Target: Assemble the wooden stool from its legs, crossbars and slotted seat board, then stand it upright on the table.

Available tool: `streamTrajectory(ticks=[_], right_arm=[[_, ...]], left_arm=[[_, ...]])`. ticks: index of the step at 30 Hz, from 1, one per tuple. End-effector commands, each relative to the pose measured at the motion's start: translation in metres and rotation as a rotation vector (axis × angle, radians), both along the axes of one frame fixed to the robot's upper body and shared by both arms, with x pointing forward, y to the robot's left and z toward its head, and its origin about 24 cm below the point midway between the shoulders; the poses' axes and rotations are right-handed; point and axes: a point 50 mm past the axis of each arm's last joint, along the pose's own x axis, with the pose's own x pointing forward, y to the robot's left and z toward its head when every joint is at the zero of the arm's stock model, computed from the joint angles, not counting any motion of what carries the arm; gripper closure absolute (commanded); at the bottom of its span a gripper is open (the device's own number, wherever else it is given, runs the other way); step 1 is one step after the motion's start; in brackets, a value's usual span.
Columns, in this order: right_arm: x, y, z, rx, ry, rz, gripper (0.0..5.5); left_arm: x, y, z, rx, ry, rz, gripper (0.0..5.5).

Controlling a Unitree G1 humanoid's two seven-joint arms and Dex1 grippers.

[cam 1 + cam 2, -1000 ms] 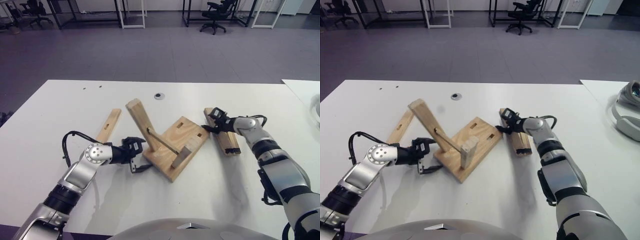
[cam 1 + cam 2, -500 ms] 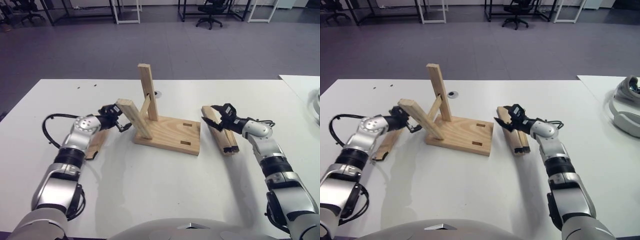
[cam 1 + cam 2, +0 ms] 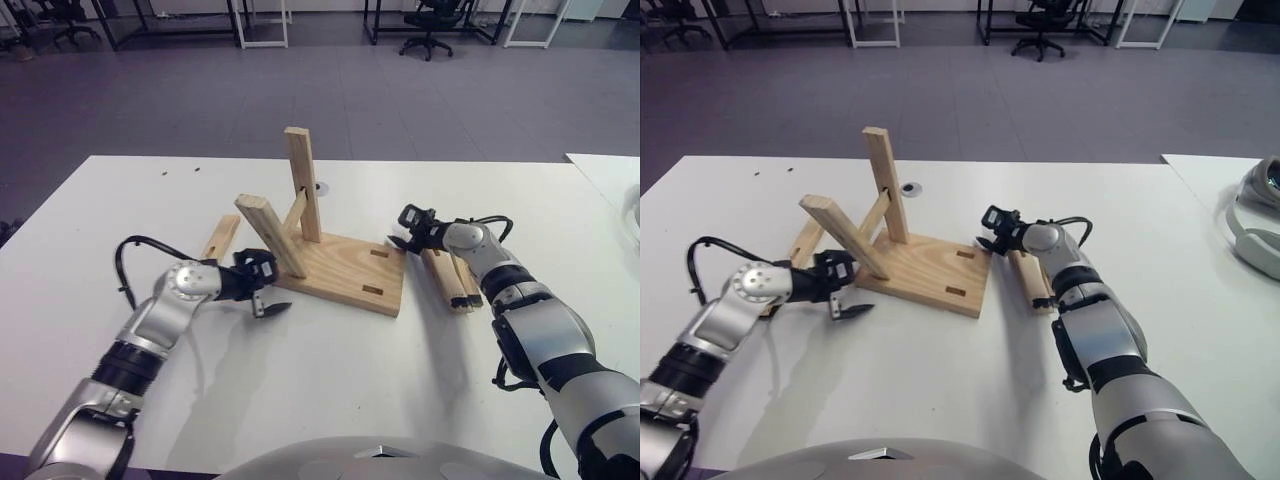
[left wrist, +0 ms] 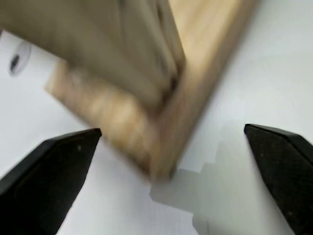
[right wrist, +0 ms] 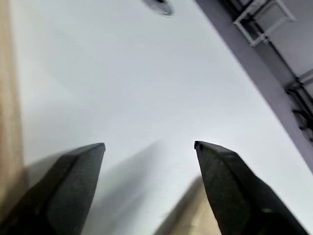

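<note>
The slotted seat board [image 3: 350, 272] lies flat on the table. One leg [image 3: 302, 185] stands upright in it, a second leg [image 3: 268, 232] leans outward, and a crossbar [image 3: 294, 212] joins them. My left gripper [image 3: 271, 289] is open at the board's near-left corner, which shows between its fingers [image 4: 49, 176] in the left wrist view. My right gripper [image 3: 400, 232] is open at the board's far-right corner, with bare table between its fingers [image 5: 234, 191]. A loose leg [image 3: 222, 237] lies left of the board. More loose wooden pieces [image 3: 452, 280] lie to the right, beside my right arm.
A small round hole [image 3: 912, 188] sits in the table behind the upright leg. A white headset [image 3: 1260, 220] rests on the neighbouring table at far right. Open table surface [image 3: 330, 380] stretches in front of the board.
My left gripper has shifted a little beside the board's near-left corner. My right gripper has shifted from the loose pieces to the board's far-right corner.
</note>
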Motion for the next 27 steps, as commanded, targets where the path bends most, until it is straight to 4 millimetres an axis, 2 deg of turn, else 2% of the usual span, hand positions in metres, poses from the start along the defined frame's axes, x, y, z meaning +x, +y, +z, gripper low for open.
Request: streamTrajectory(ticks=[1,4,6,9,13,14,17,19,21,23,26,27], right_arm=[[-0.018,0.002,-0.017,0.108,0.157,0.094,2.06],[-0.023,0.007,-0.019,0.260,0.122,0.071,2.06],[-0.034,0.014,-0.023,0.393,0.117,0.065,2.06],[-0.048,0.015,-0.025,0.450,0.073,0.015,2.06],[-0.060,0.001,-0.008,0.504,-0.062,-0.144,2.06],[-0.060,-0.006,0.003,0.547,-0.122,-0.205,2.06],[-0.064,-0.036,0.036,0.665,-0.258,-0.375,2.06],[-0.071,-0.059,0.044,0.696,-0.270,-0.494,2.06],[-0.081,-0.091,0.025,0.635,-0.182,-0.688,2.06],[-0.090,-0.108,0.006,0.598,-0.086,-0.810,2.06],[-0.100,-0.108,-0.015,0.600,0.034,-0.875,2.06],[-0.102,-0.106,-0.021,0.610,0.066,-0.883,2.27]], left_arm=[[0.024,-0.006,-0.024,0.024,-0.043,0.170,0.10],[0.038,-0.026,-0.022,-0.124,-0.100,0.264,0.10],[0.037,-0.036,-0.024,-0.223,-0.091,0.297,0.10],[0.034,-0.041,-0.027,-0.276,-0.076,0.313,0.10],[0.031,-0.026,-0.025,-0.277,-0.084,0.347,0.10],[0.031,-0.023,-0.022,-0.286,-0.094,0.357,0.10],[0.032,-0.014,-0.012,-0.328,-0.126,0.401,0.10],[0.031,-0.011,-0.010,-0.355,-0.131,0.436,0.10],[0.029,-0.011,-0.013,-0.368,-0.124,0.455,0.10],[0.028,-0.010,-0.015,-0.374,-0.121,0.470,0.10],[0.027,-0.006,-0.014,-0.376,-0.131,0.494,0.10],[0.027,-0.003,-0.012,-0.379,-0.135,0.501,0.10]])
